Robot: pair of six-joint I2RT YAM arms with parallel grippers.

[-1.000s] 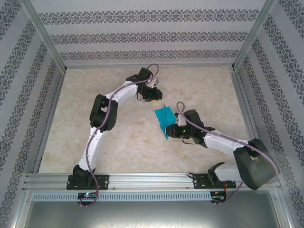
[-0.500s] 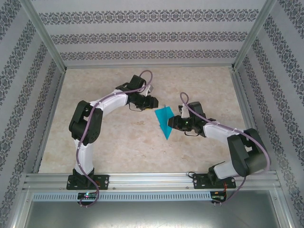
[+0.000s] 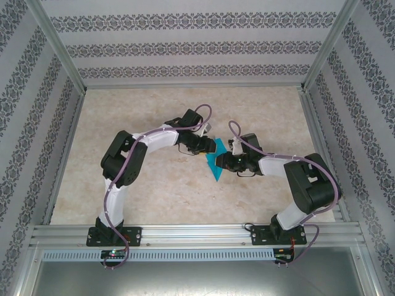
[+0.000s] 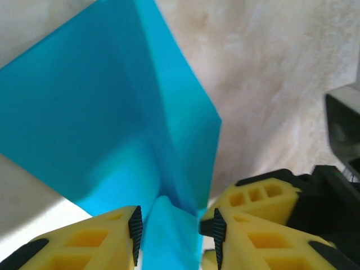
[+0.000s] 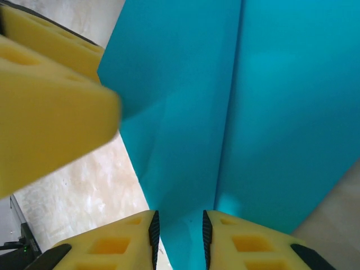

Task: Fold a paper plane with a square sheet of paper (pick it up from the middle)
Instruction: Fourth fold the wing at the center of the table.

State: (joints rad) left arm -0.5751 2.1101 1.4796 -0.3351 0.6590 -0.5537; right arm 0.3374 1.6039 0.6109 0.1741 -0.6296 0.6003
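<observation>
The square sheet of paper (image 3: 215, 163) is a teal, creased, pointed shape at the table's middle. My left gripper (image 3: 206, 147) meets it from the far left, and my right gripper (image 3: 224, 162) from the right. In the left wrist view the paper (image 4: 101, 112) rises as a ridge between the parted pads of the left gripper (image 4: 175, 230), with slim gaps at either side. In the right wrist view a fold of the paper (image 5: 270, 112) runs between the pads of the right gripper (image 5: 179, 239), which also stand apart. A yellow left-gripper finger (image 5: 45, 101) overlaps the sheet's corner.
The beige marbled table (image 3: 142, 185) is bordered by metal rails (image 3: 185, 233) at the near edge and patterned walls on three sides. Both forearms crowd the centre. The right gripper's yellow finger (image 4: 261, 194) sits close beside the left gripper's.
The left gripper has swung down from the far side onto the paper. The right gripper has lowered slightly at the paper. Both sets of jaws have widened slightly.
</observation>
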